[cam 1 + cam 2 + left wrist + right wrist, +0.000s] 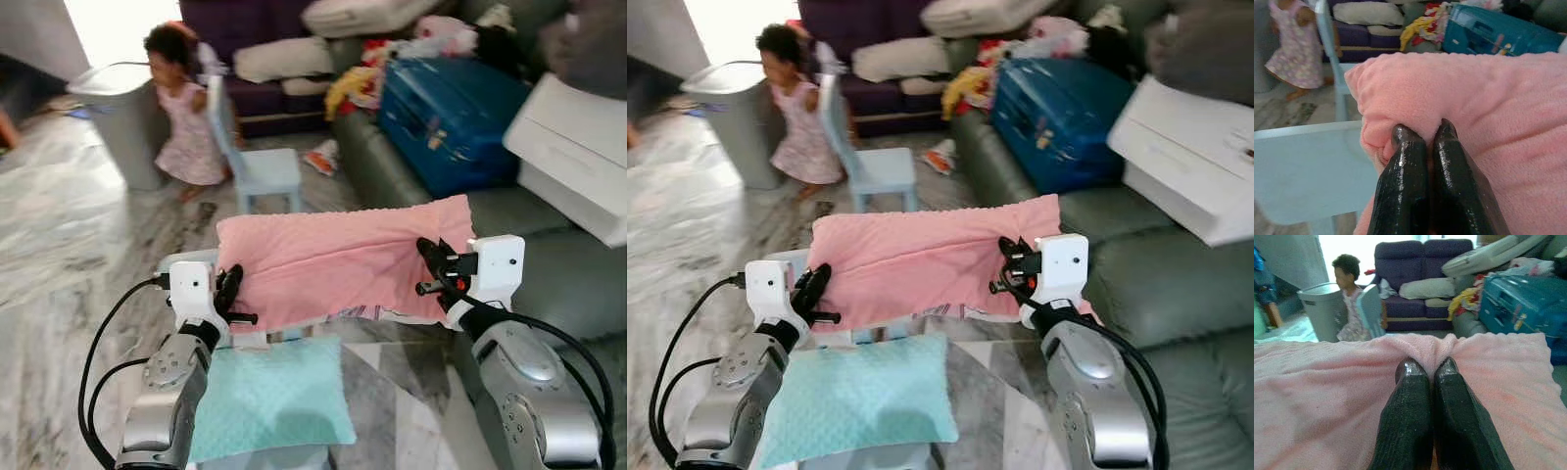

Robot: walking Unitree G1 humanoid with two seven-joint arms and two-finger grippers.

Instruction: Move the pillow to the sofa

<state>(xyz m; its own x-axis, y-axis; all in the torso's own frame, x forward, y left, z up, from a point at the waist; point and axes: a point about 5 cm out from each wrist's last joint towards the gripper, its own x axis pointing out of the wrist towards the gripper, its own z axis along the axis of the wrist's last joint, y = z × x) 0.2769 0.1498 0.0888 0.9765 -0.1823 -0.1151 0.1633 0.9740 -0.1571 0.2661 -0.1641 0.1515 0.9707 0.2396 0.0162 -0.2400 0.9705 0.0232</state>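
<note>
Silver arms reached up from below in the left eye view, and between them a mint pillow (265, 397) lay on a pale surface (257, 458). Just beyond it the pink pillow (343, 259) hung in the air, the left claw (233, 299) pinching its left end and the right claw (434, 269) its right end. To carry it well, I judged, both arms had to travel together toward the grey sofa (578, 284) on the right, keeping the pillow level so neither pinch tore loose.

From the right eye view a white box (1195, 166) and a blue suitcase (1063, 117) crowded the sofa, so the free cushion in front looked the best landing spot. A child (803, 108) stood by a grey bin (730, 122) and a small blue chair (872, 157), well apart from the robot.

Seen from the left wrist, the black fingers (1449, 181) were closed on a bunched corner of pink fabric.

Seen from the right wrist, the fingers (1408, 416) were likewise clamped on a gathered fold, with a purple couch (1420, 279) far behind.
</note>
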